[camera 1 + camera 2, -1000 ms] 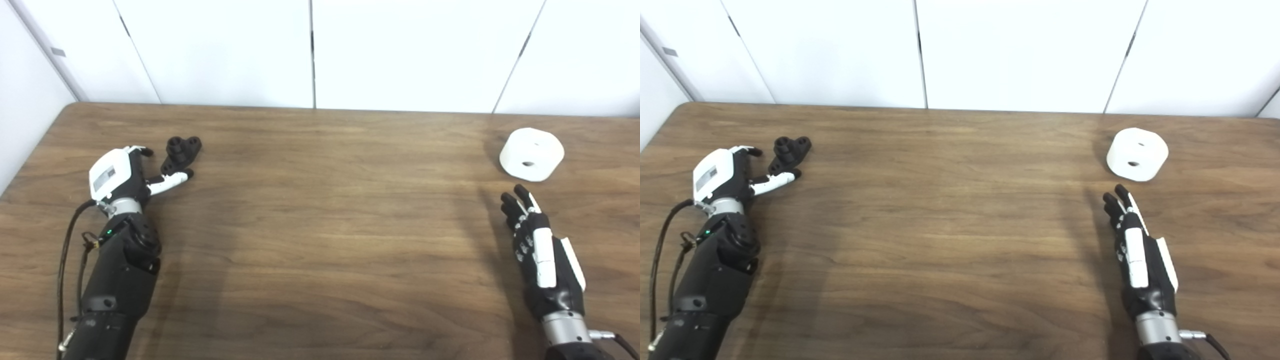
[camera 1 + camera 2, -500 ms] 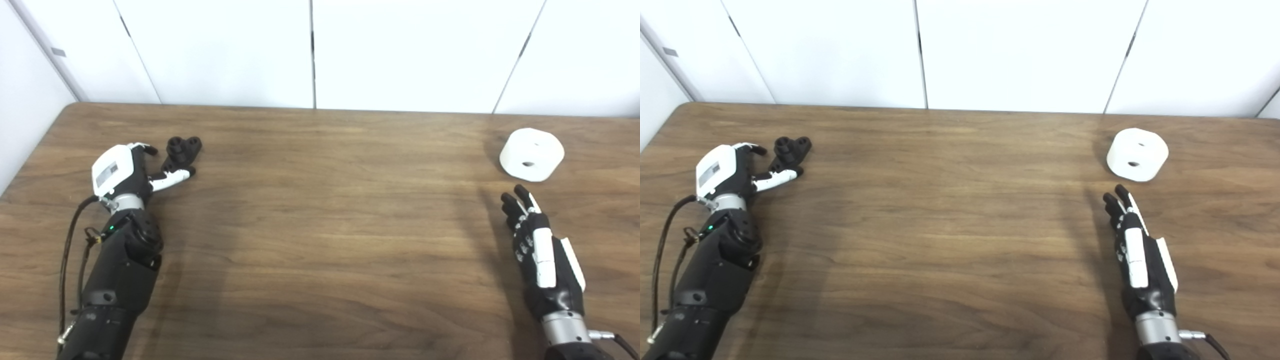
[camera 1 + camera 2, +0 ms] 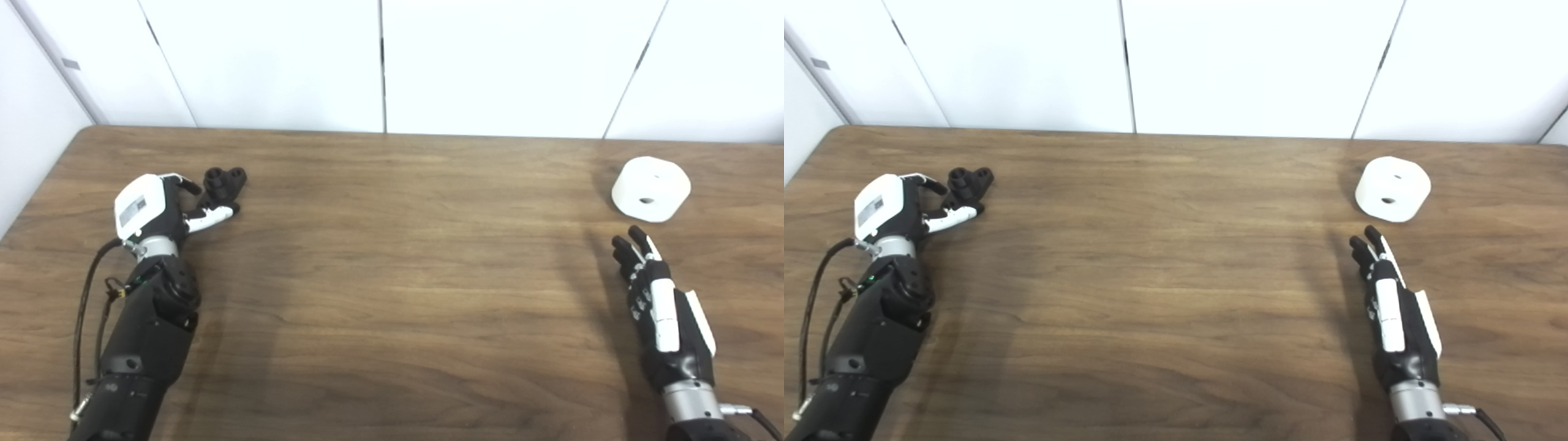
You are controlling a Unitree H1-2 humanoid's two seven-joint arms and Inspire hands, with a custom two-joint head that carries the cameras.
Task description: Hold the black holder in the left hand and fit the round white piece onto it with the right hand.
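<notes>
While your left hand (image 3: 150,208) sits at the holder (image 3: 222,184), its fingers spread around the near end and not yet closed, the piece (image 3: 651,187) lies just beyond your right hand (image 3: 658,306) (fingers straight, together). Holder: small, black, lobed, running away rightward.

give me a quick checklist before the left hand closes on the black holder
1. Black holder lying free on the table: ok.
2. Left hand open, fingers either side of the holder: ok.
3. Holder firmly gripped: not ok, not yet closed on it.
4. Fingers touching the holder: cannot tell.
5. Round white piece free, hole showing: ok.
6. Right hand open, short of the white piece: ok.
</notes>
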